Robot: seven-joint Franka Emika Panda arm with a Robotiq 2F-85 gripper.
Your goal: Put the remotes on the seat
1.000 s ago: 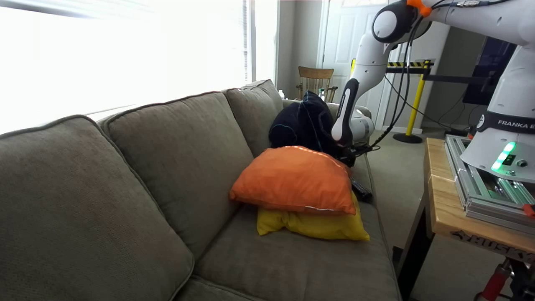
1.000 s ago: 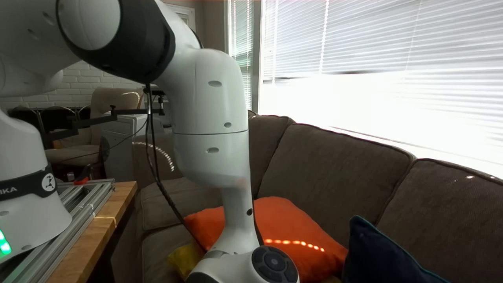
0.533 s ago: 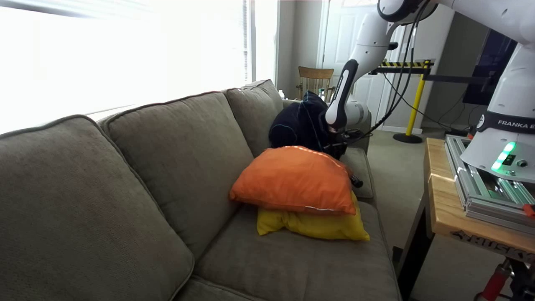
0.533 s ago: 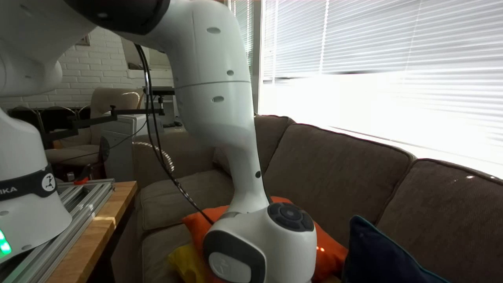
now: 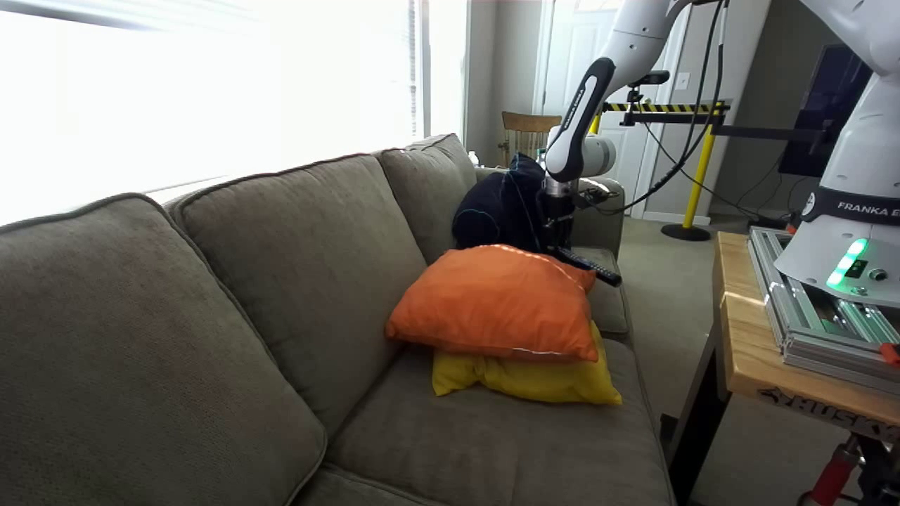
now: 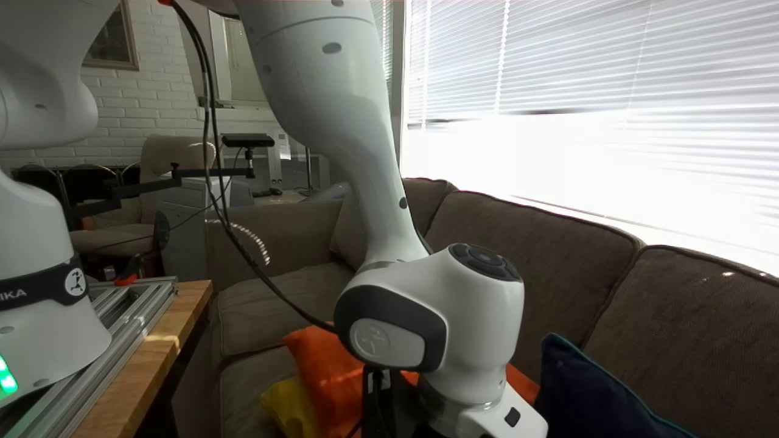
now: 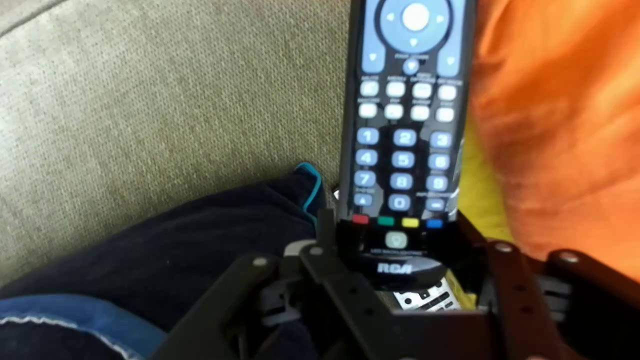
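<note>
My claw (image 7: 397, 232) has the dark remote (image 7: 404, 150) pinched by its RCA end, up over the seat (image 7: 210, 105), free end poking toward the front edge. Pale remote (image 7: 431, 298) peeks out lower down, mostly hidden, between the navy pillow (image 7: 200, 230) and yellow pillow (image 7: 481, 200).

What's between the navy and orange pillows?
In the wrist view: the black remote, held in the fingers; behind it show parts of a pale remote and the yellow pillow.

Arm (image 6: 341, 103) sloping down, wrist (image 6: 481, 322) bent; pincer (image 7: 397, 235) pointing down, clamped partway closed.
</note>
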